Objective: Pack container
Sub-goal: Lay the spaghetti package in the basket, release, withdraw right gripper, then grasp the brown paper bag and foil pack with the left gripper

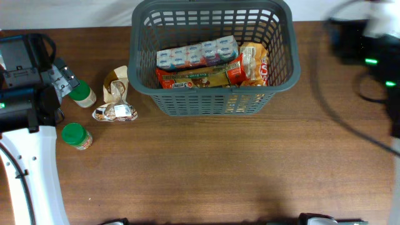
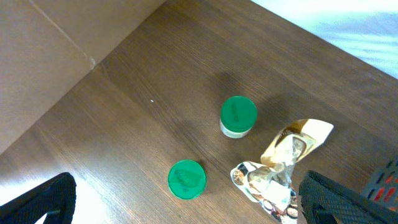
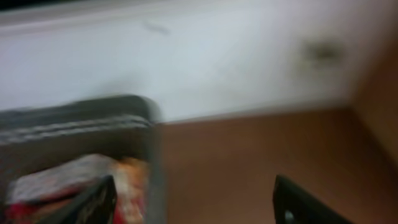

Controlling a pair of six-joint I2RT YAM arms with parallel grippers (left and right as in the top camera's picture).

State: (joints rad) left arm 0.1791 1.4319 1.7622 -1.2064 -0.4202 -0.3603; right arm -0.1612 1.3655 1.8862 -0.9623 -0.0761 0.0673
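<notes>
Left gripper [image 2: 186, 208] hangs released and empty, its fingers spread wide at the lower edges of the wrist view, high above the groceries left of the basket [image 1: 284, 69]. Right gripper [image 3: 194, 200] also looks released, with nothing between its fingers. It is off the basket's right side, and both views of it are blurred.

The basket stands at the back middle of the table [image 1: 206, 169]. Inside it, a tissue pack [image 1: 197, 54] lies toward the back, a red wrapper [image 1: 199, 77] in front of that, and a chip bag [image 1: 255, 62] at the right end.

Three things are not yet packed, all left of the basket. A foil bag [image 1: 115, 100] is nearest it, one jar [image 1: 81, 94] lies further left, and the other jar [image 1: 76, 135] sits further left and toward the front.

The basket is probably stiff and light. It is much too wide to pinch across, so only the rim or a handle would give a hold, and it likely needs none. The jars look rigid, smooth and round, and they are the heaviest pieces. A grip across the body just under the lid should stop them slipping or rolling. The foil bag looks soft, light and crinkly, so pinch its crumpled top and expect it to sag.
</notes>
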